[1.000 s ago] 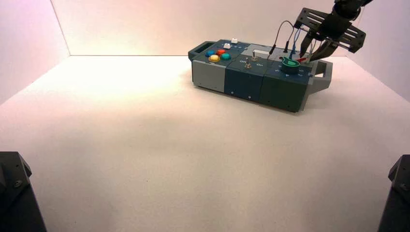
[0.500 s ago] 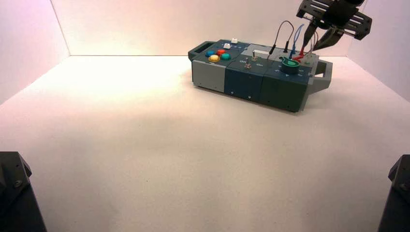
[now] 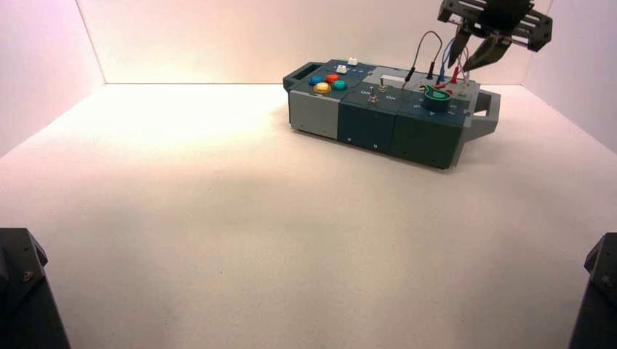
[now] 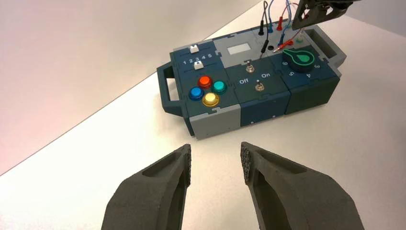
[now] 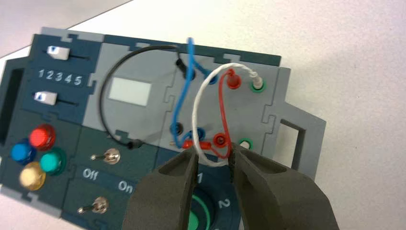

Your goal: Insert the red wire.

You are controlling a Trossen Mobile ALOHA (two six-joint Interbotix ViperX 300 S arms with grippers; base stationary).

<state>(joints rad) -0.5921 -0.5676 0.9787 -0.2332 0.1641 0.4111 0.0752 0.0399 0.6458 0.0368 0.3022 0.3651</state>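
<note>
Right gripper (image 3: 473,64) hovers, jaws wide, above the red wire (image 5: 222,108); the box (image 5: 139,96) reads "Off", "On", "12345"!

Right pincer (image 3: 458,67) higher now, farther from knob (image 3: 436,100).

Bright light falls on the pale tabletop (image 3: 218,211), ringed by 3 whitish walls (image 3: 218,40).

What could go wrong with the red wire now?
The red wire's loose plug lies beside its red socket, so it could roll away when touched. The white wire crosses close by, so the right tool might snag it. The blue wire is close too and could get bumped.
</note>
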